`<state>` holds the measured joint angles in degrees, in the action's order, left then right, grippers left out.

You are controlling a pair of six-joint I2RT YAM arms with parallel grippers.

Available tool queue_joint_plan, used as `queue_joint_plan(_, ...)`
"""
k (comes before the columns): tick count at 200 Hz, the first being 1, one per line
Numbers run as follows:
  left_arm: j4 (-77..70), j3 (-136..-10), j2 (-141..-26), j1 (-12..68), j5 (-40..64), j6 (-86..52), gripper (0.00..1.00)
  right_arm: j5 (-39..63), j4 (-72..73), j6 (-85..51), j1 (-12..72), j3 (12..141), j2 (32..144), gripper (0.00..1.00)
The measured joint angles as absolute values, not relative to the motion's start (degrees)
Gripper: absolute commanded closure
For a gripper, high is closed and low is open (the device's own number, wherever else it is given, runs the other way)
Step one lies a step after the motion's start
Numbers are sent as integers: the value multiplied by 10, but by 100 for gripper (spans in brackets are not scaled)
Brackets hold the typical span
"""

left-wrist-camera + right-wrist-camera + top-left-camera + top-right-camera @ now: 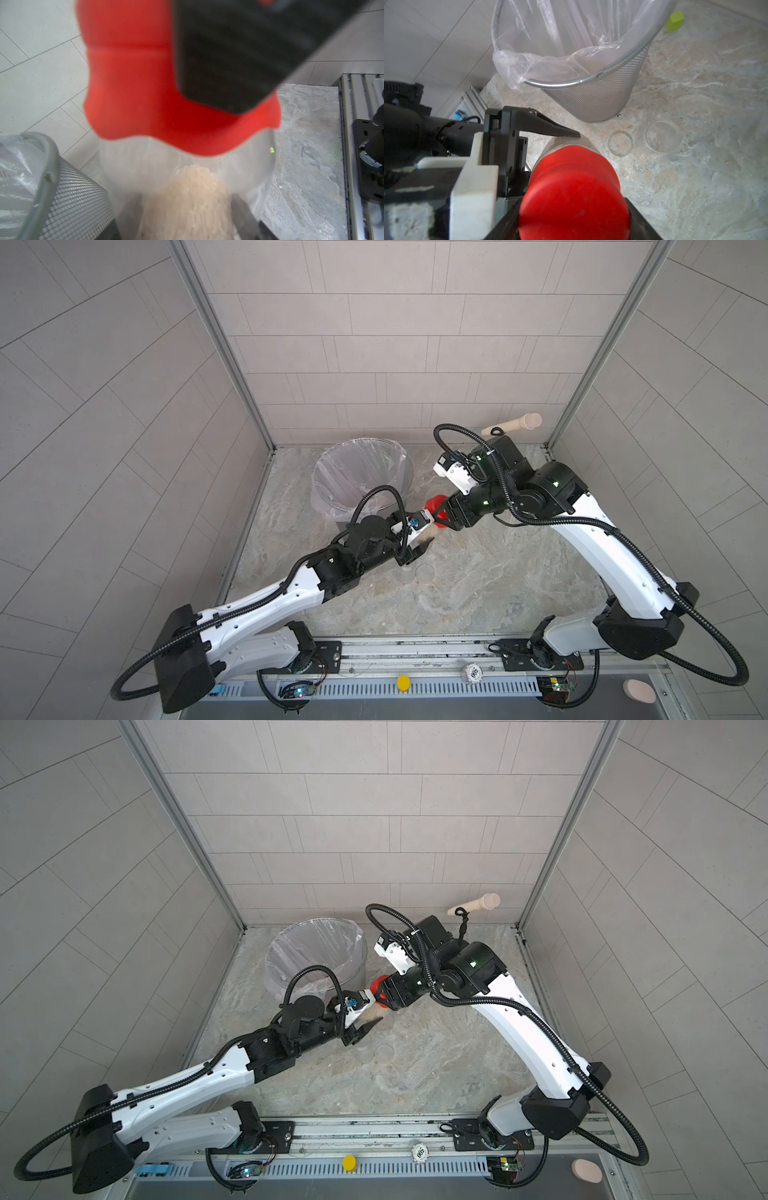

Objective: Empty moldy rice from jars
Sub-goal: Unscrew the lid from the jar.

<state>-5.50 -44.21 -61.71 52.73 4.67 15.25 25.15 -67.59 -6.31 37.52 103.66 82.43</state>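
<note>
lid (620, 143) (probably) on jar (662, 137), bin (602, 97) behind

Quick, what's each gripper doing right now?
Left gripper: closed on the jar.
Right gripper: around the red lid; grip cannot be told.

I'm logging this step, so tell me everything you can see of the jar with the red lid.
The red-lidded jar is small, clear and cylindrical, with a bright red lid still on. Pale rice fills part of it. It is held tilted above the counter beside the mesh bin; the left gripper clamps its body, and the right gripper straddles the lid.
</note>
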Motion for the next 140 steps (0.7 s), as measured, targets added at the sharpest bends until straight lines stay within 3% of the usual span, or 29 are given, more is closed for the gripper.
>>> queue_joint_plan(17,-55,-428,-609,524,56,142,100,272,-694,0,373,1049,841,71)
queue_joint_plan(44,-67,-410,-596,522,70,128,100,302,-718,104,366,1065,855,81)
queue_joint_plan(100,-89,-393,-580,523,86,112,100,362,-728,250,340,1067,855,80)
queue_joint_plan(130,-82,-392,-577,523,90,111,100,365,-731,309,339,1062,855,76)
queue_joint_plan(140,-73,-392,-577,523,88,109,100,363,-731,322,337,1058,854,68)
